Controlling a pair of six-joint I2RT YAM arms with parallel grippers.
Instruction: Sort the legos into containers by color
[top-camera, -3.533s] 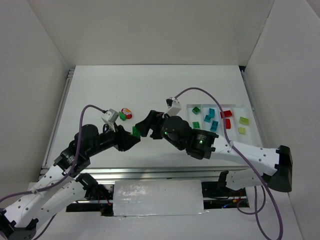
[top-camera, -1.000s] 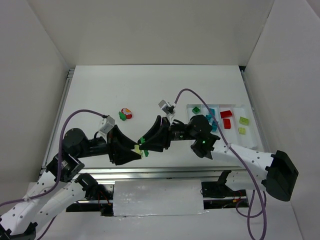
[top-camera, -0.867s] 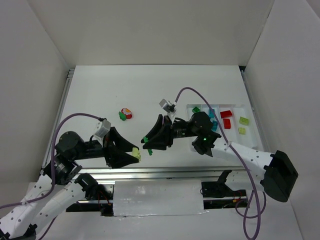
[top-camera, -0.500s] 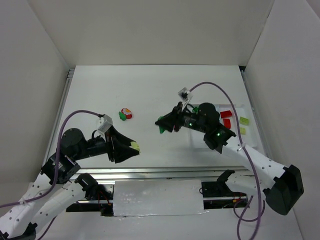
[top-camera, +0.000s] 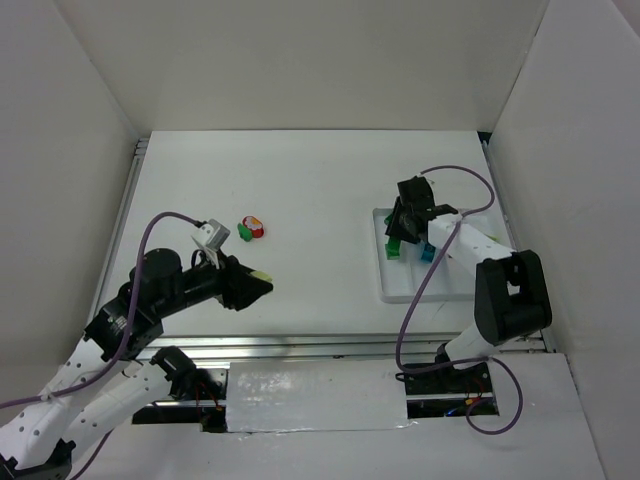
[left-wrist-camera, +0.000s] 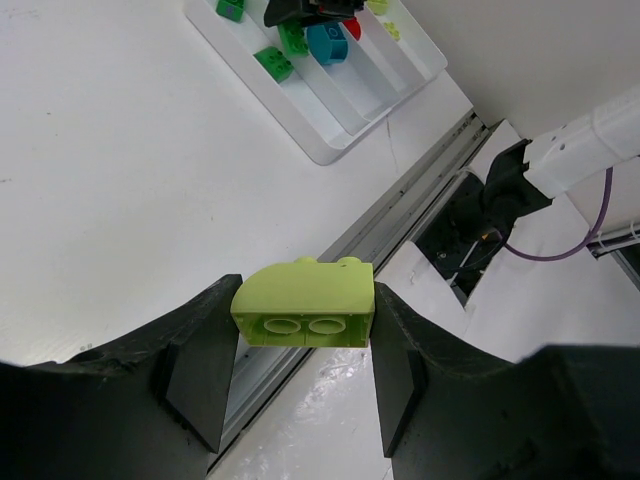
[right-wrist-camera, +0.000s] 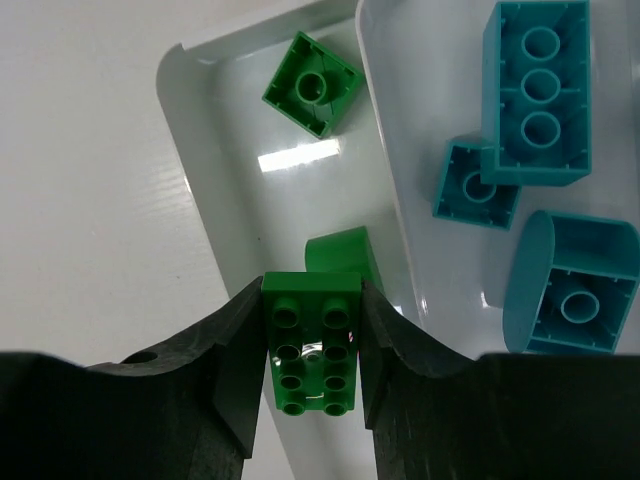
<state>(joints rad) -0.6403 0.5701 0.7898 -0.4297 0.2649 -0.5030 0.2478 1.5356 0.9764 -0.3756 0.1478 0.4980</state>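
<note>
1. The left gripper (left-wrist-camera: 303, 322) has its fingers (left-wrist-camera: 205, 360) clamped on a pale brick (left-wrist-camera: 303, 300). The brick sits crosswise between the tips and fills the gap, with its hollow underside toward the wrist camera.
2. Past those tips is bare table (left-wrist-camera: 120, 180). The tray (left-wrist-camera: 330, 150) lies well ahead of them.
3. The right gripper (right-wrist-camera: 311, 350) has its fingers (right-wrist-camera: 240, 350) pressed onto a green brick (right-wrist-camera: 310, 345), which is held lengthwise between them.
4. Just ahead of the right tips, in the tray's leftmost compartment, lies a curved green brick (right-wrist-camera: 340, 255), partly hidden by the held one. A square green brick (right-wrist-camera: 312, 97) lies farther ahead.
5. To the right of these fingers, across a divider (right-wrist-camera: 380, 150), lie three teal bricks (right-wrist-camera: 537, 90).
6. From above, the right gripper (top-camera: 400, 235) is over the tray's (top-camera: 400, 295) left side. The left gripper (top-camera: 250, 283) is over the table, well apart from the tray. Three loose bricks (top-camera: 250, 229) lie near it, farther up the table than its fingers.
7. Half a second ago the right gripper carried the green brick over bare table short of the tray; now it is over the green compartment.
8. One second ago the two grippers were nearly tip to tip; now they are well apart. The left one, with its pale brick, has shifted only slightly, and the loose bricks have not moved.
</note>
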